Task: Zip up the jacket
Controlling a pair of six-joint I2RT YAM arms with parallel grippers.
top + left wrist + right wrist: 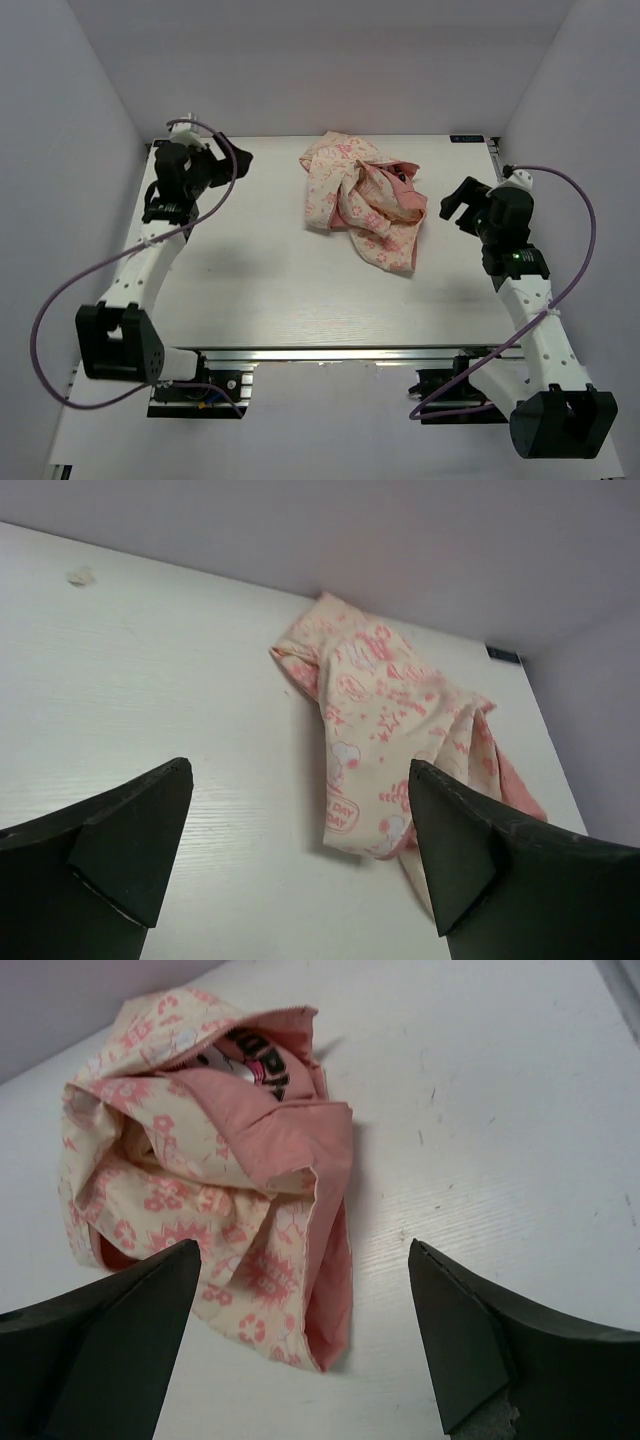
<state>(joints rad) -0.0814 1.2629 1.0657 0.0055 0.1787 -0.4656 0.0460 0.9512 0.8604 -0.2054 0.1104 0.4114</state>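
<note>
The jacket (pixel 362 198) lies crumpled in a heap at the back middle of the white table (pixel 260 290), cream with pink print and pink lining showing. In the left wrist view the jacket (pixel 385 725) is ahead and to the right; in the right wrist view the jacket (pixel 210 1160) is ahead and to the left. The zipper is hidden in the folds. My left gripper (pixel 238 158) stands open at the back left, well clear of the cloth. My right gripper (pixel 460 205) stands open just right of the heap, touching nothing.
White walls (pixel 110 90) close in the table on the left, back and right. A small dark tag (pixel 466 139) sits at the table's back right edge. Purple cables (pixel 60 290) loop beside both arms.
</note>
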